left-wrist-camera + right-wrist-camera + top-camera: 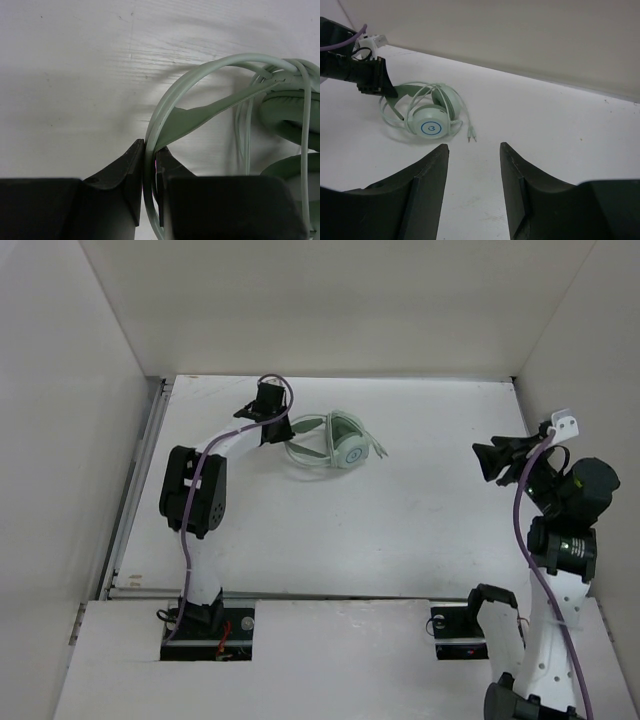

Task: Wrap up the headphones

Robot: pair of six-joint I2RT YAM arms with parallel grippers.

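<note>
While in left pincer (150,152), headphones (446,100) w/ logo (431,128)

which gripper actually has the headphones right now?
The left gripper: its jaws are pinched on the headband of the headphones. The right gripper sits well off to the side, jaws open and empty.

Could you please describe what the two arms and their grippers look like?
The left arm and right arm have white links with bulky black joints; a thick purple cable runs along each. The left gripper and right gripper have matte black fingers, broad at the base, tapering to blunt tips.
</note>
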